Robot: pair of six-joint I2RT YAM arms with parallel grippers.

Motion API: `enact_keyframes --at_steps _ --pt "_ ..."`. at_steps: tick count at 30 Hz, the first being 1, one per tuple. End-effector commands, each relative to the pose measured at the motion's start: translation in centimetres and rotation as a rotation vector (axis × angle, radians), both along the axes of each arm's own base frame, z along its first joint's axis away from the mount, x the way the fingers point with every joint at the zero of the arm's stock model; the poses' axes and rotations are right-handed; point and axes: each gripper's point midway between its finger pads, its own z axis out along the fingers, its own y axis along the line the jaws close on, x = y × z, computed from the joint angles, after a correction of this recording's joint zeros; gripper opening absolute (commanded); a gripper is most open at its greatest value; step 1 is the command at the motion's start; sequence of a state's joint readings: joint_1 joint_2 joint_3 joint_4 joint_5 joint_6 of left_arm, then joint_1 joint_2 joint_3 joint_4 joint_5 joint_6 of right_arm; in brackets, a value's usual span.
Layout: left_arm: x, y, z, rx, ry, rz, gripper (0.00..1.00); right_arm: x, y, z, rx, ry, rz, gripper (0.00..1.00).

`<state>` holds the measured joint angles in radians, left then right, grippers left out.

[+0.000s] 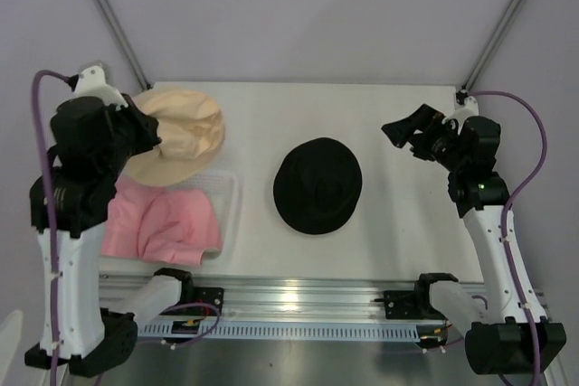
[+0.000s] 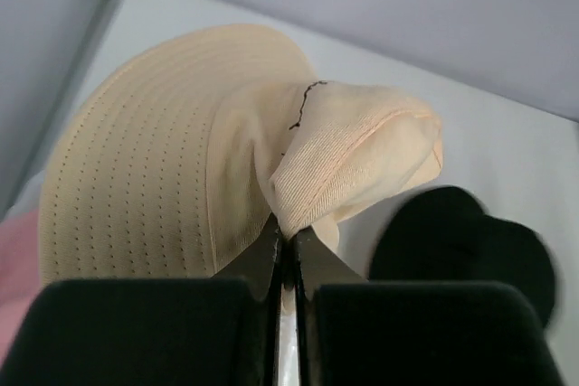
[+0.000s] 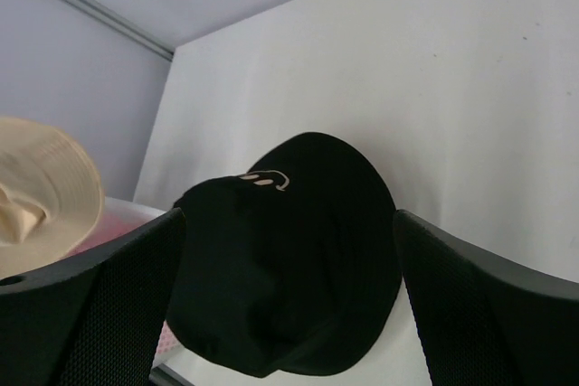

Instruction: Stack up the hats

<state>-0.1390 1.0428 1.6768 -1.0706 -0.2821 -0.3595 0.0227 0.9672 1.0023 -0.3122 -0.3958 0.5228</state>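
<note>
The beige hat [image 1: 185,131] hangs in the air at the back left, partly over the basket, and my left gripper [image 1: 152,138] is shut on it. In the left wrist view the jaws [image 2: 289,237] pinch a raised fold of the beige hat's [image 2: 136,169] crown. The black hat [image 1: 317,184] lies flat at the table's middle, apart from both grippers. My right gripper [image 1: 405,137] hovers open to its right; between its spread fingers [image 3: 285,223] the black hat [image 3: 289,250] shows farther off. A pink hat [image 1: 167,223] lies in the basket, partly under the beige one.
The white plastic basket [image 1: 232,194] stands at the left with pink fabric in it. A metal rail [image 1: 298,296] runs along the near edge. Frame posts rise at the back corners.
</note>
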Motion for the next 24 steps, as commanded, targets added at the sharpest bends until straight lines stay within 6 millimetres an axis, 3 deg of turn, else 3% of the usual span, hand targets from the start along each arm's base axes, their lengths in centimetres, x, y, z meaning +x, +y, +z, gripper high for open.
enact_keyframes --at_steps 1,5,9,10,13,18,24 --pt "-2.0 -8.2 4.0 -0.168 -0.102 -0.461 0.01 -0.4 1.1 5.5 0.050 -0.153 0.060 1.00" --pt "-3.4 -14.7 6.8 -0.307 -0.157 -0.779 0.01 -0.7 1.9 7.9 0.081 -0.199 0.106 0.99" --pt "-3.6 -18.1 9.7 -0.385 -0.195 -0.927 0.01 -1.3 2.8 9.4 0.127 -0.241 0.161 1.00" --pt "-4.3 -19.0 11.4 -0.407 -0.238 -0.993 0.01 -1.5 2.9 9.6 0.139 -0.245 0.166 1.00" --pt "-3.9 -21.3 12.0 -0.485 -0.232 -1.085 0.01 -2.4 3.3 10.2 0.134 -0.273 0.200 0.99" --pt "-2.8 -25.5 9.6 -0.549 -0.132 -1.172 0.01 -4.3 2.4 9.2 0.084 -0.229 0.150 1.00" --pt "-0.5 -28.6 4.1 -0.561 0.003 -1.165 0.01 -5.4 1.6 7.3 0.105 -0.133 0.089 0.99"
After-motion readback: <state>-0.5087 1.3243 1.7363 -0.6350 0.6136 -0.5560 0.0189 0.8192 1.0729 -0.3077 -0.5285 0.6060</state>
